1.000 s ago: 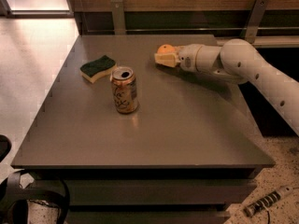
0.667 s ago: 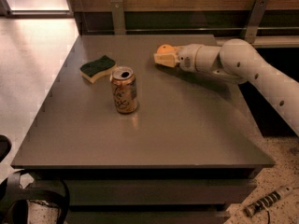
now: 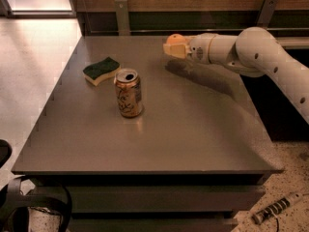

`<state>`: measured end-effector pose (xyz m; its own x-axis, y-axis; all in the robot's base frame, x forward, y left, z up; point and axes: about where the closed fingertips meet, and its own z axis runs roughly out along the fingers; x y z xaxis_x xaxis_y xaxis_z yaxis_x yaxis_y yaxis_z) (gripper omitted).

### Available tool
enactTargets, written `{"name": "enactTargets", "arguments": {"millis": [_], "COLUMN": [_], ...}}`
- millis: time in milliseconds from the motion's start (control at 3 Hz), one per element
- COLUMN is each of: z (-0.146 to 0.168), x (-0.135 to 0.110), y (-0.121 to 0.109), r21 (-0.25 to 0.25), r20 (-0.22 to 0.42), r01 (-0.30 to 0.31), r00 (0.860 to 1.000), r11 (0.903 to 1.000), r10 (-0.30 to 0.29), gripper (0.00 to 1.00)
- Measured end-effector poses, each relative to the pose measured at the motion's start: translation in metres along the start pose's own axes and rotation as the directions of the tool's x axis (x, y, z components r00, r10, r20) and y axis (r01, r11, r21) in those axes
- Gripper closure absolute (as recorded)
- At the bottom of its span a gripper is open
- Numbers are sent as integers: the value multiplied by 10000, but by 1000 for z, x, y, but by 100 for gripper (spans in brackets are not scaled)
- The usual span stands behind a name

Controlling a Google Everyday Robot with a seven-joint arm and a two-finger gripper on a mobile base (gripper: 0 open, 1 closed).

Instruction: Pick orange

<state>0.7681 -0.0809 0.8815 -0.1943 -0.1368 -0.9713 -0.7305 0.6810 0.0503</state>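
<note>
The orange (image 3: 174, 37) is a small round bright-orange fruit at the far middle of the grey table (image 3: 193, 139). Only its top shows, above the pale fingers (image 3: 175, 50). My gripper (image 3: 173, 47) reaches in from the right on the white arm (image 3: 251, 50) and is shut on the orange. It holds the fruit a little above the tabletop, with a dark shadow on the surface below it. The lower part of the orange is hidden by the fingers.
An orange-and-tan drink can (image 3: 129, 93) stands upright left of centre. A green and yellow sponge (image 3: 101, 70) lies behind it to the left. A wooden wall with metal brackets (image 3: 122, 14) runs along the table's far edge. Floor lies to the left.
My gripper has risen a little off the table with the orange in it. The can and sponge have not moved.
</note>
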Motion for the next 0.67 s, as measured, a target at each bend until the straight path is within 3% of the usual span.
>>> {"name": "enactTargets", "arguments": {"millis": [667], "z": [-37], "x": [-61], "y": [-2], "r21": [415], "r20": [523], "r01": [1217], "r00": [9909], "r11": [9917], "r10": [-1238], "gripper": [100]}}
